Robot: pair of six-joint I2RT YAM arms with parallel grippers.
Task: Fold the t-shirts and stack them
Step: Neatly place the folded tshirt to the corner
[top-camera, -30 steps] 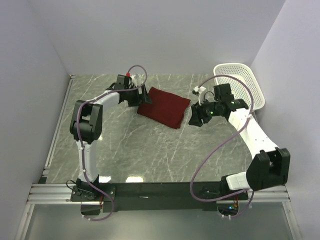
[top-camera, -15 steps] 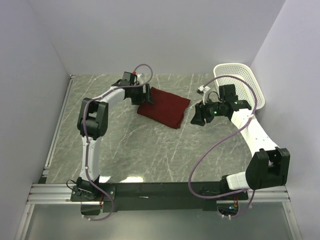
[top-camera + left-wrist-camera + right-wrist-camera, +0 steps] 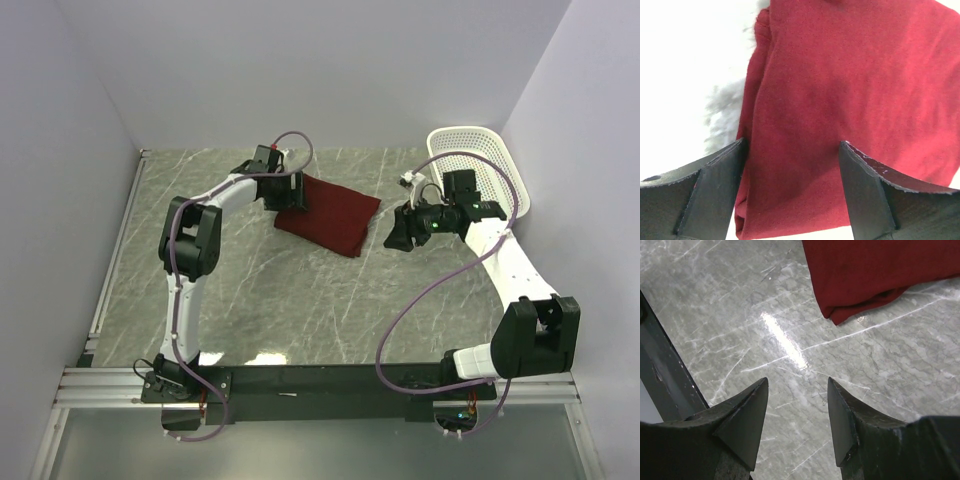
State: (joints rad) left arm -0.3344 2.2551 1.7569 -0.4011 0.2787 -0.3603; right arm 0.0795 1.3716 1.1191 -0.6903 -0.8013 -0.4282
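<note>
Maroon t-shirt [image 3: 330, 215] is folded up and lying flat toward the back of the marble bench [image 3: 300, 290]. Left tool [image 3: 792, 147] hangs over its left edge, spread wide, gripping nothing. Right tool [image 3: 797, 382] is just off the right corner, partly spread, empty.

Table [image 3: 250, 290]: grey-green marble-pattern top, pale veins, glare streak near front edge. Black rail [image 3: 320, 380] along 6 o'clock edge; white walls at other three sides.

Directly on top, two items:
- Maroon t-shirt [image 3: 330, 213], folded into flat rectangle, 12 o'clock from table centre, set askew to table edges, folded layers visible at its edge.
- White perforated plastic basket [image 3: 500, 172], 2 o'clock, far right corner, well apart from t-shirt.
</note>
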